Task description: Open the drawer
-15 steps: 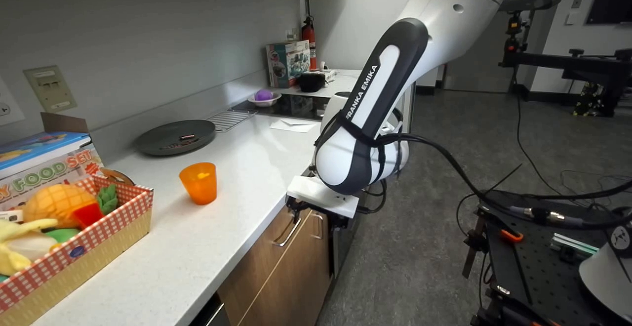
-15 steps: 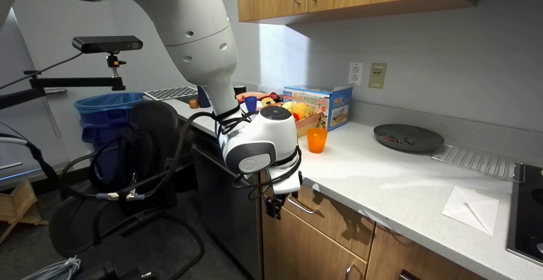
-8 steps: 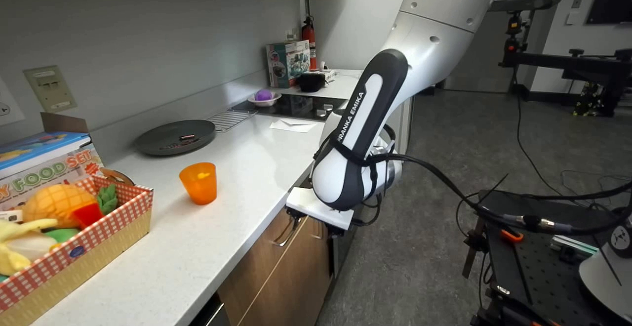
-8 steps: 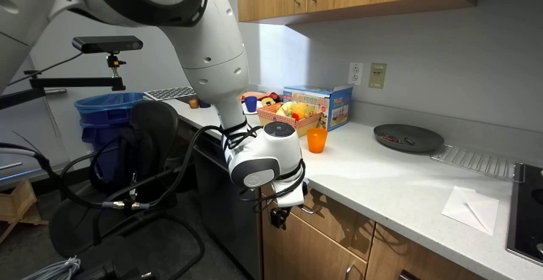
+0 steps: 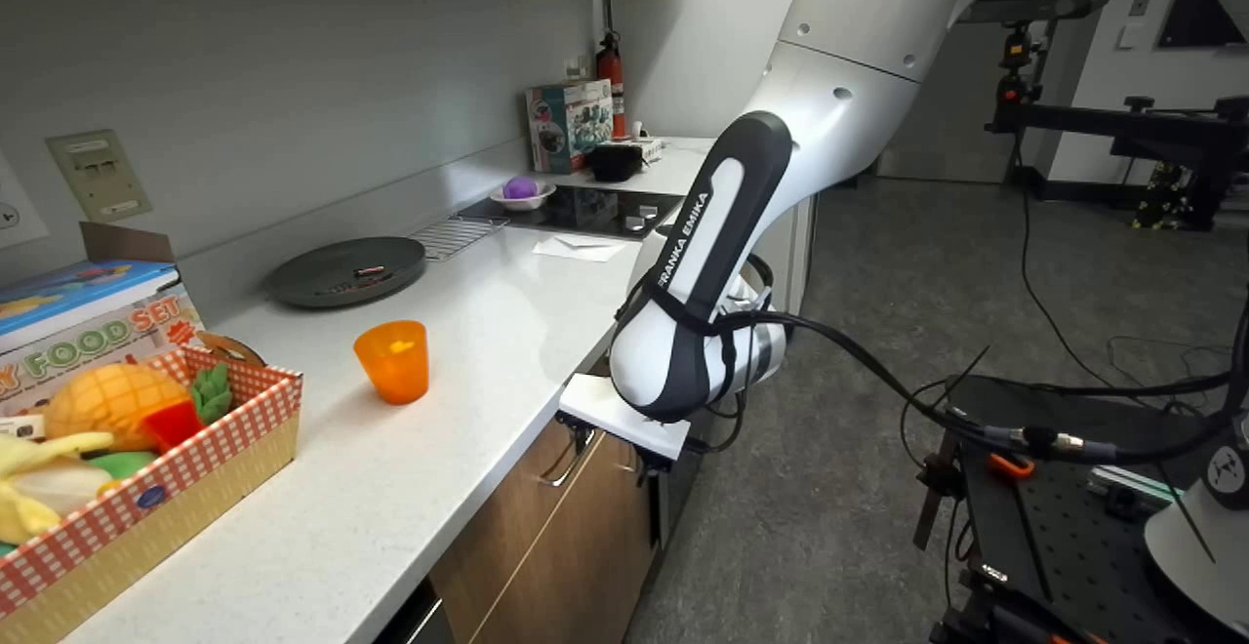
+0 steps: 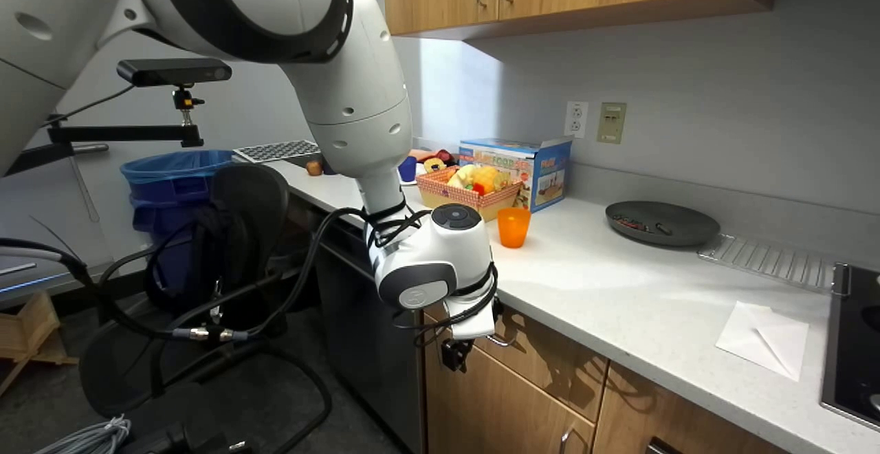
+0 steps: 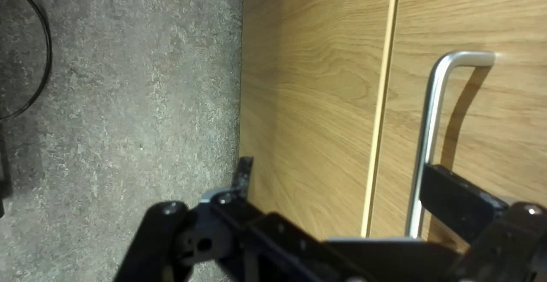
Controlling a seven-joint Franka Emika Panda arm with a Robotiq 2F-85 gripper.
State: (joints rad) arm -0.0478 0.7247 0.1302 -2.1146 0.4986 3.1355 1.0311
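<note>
The drawer (image 6: 550, 354) has a brown wood-grain front and a slim silver bar handle (image 6: 502, 341). It is shut, level with the cabinet front below. It also shows in an exterior view (image 5: 498, 537), partly behind my arm, and in the wrist view (image 7: 513, 124). My gripper (image 7: 335, 166) is open, with its fingers wide apart at the drawer. In the wrist view the right finger overlaps the handle (image 7: 431, 115) along its upper side; I cannot tell whether they touch. The left finger is out over the floor, at the edge of the lower cabinet front. Nothing is held.
The white counter (image 6: 619, 303) juts over the drawer, its edge close to my wrist. An orange cup (image 6: 513, 227), a dark pan (image 6: 661, 223) and a basket of toy food (image 6: 471, 196) stand on it. A lower cabinet front (image 6: 495, 399) and dark appliance (image 6: 368, 344) are near.
My arm has moved down and closer to the cabinet, bringing the gripper lower, around the drawer handle's height. The drawer has not moved.
</note>
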